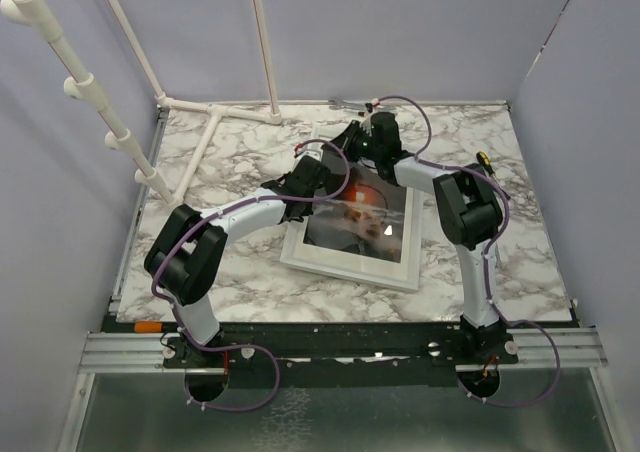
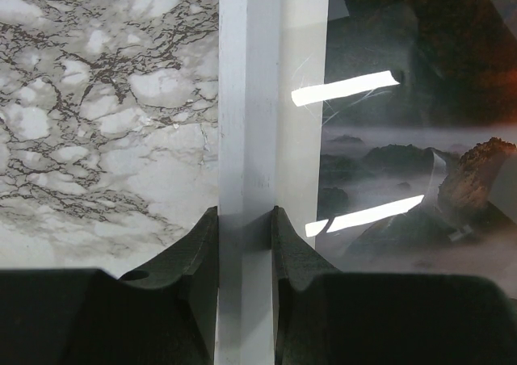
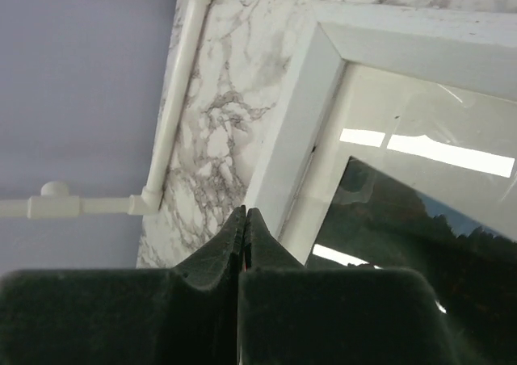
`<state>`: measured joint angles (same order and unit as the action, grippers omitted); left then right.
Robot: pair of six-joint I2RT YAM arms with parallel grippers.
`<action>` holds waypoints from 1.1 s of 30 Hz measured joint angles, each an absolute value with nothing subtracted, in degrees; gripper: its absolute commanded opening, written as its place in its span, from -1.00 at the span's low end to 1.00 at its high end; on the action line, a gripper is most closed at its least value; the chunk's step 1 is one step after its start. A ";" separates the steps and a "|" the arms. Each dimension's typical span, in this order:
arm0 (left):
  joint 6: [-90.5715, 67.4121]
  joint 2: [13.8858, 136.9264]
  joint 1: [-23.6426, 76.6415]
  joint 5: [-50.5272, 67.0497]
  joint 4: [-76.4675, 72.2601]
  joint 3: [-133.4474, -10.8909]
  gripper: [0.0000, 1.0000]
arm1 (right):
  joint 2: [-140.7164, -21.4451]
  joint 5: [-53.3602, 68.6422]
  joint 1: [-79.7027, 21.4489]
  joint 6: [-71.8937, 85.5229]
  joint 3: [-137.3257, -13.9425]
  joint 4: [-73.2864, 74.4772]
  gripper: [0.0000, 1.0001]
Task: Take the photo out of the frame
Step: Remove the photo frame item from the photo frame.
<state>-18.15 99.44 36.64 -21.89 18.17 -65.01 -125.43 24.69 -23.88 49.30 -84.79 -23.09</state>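
Note:
The white frame [image 1: 345,267] lies face up on the marble table, with the dark landscape photo [image 1: 365,222] behind its glass inside the white mat. My left gripper [image 1: 308,177] is shut on the frame's left side bar [image 2: 246,98], one finger on each side of it [image 2: 245,220]; the photo [image 2: 412,139] lies to the right of the bar. My right gripper [image 1: 365,132] hovers by the frame's far left corner [image 3: 299,123], its fingers [image 3: 245,211] pressed together with nothing between them. The photo also shows in the right wrist view [image 3: 404,220].
White PVC pipes [image 1: 215,137] lie on the table at the back left and rise along the left wall; one shows in the right wrist view [image 3: 174,98]. A small tool [image 1: 345,102] lies at the back edge. A yellow-and-black object [image 1: 482,159] sits behind the right arm.

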 measured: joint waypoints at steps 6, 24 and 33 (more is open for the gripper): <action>-18.20 99.42 36.88 -21.89 18.17 -64.99 -1.00 | -134.91 22.41 -23.88 51.07 -88.07 -22.00 -0.99; -17.82 98.45 37.15 -22.50 18.00 -64.95 -1.00 | -118.80 20.18 -23.88 44.51 -78.63 -18.68 -0.69; -17.85 96.33 37.21 -21.93 18.13 -64.93 -1.00 | -98.83 15.84 -21.26 38.85 -61.06 -15.73 -0.34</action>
